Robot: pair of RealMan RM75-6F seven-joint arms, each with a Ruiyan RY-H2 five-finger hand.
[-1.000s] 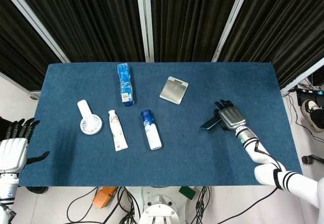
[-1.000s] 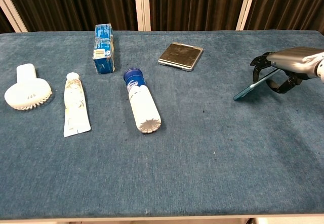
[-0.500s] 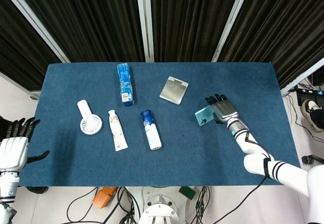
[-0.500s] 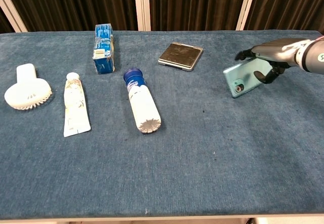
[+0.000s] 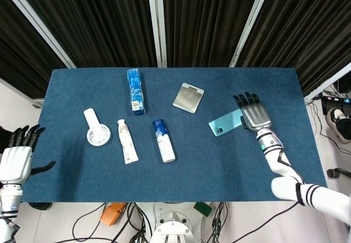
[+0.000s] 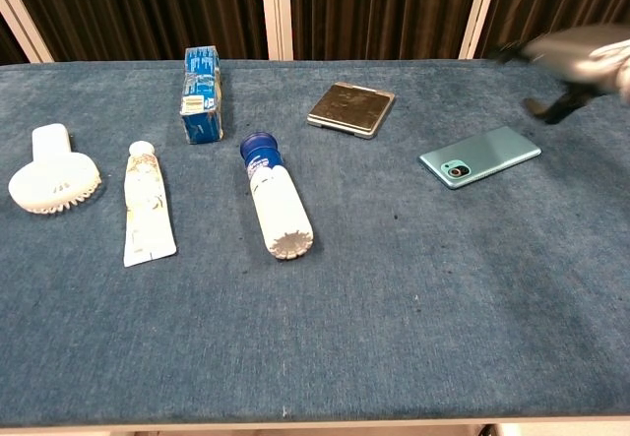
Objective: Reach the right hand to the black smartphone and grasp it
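Observation:
The smartphone (image 5: 226,124) lies flat on the blue table, right of centre, with its teal back and camera lens facing up (image 6: 479,156). In the head view my right hand (image 5: 253,113) overlaps the phone's right end with its fingers spread. The chest view shows this hand (image 6: 581,54) blurred, raised above the table and apart from the phone, holding nothing. My left hand (image 5: 15,159) hangs open beyond the table's left front corner, seen only in the head view.
A silver flat case (image 6: 350,108) lies behind and left of the phone. Further left are a blue-capped white bottle (image 6: 276,196), a blue carton (image 6: 201,93), a white tube (image 6: 148,203) and a white hand fan (image 6: 51,175). The table's right edge (image 5: 307,117) is close to my right hand.
My right hand held the phone tilted on edge, turned it teal side up, then let go. The phone now lies flat, and the hand has lifted away to the right.

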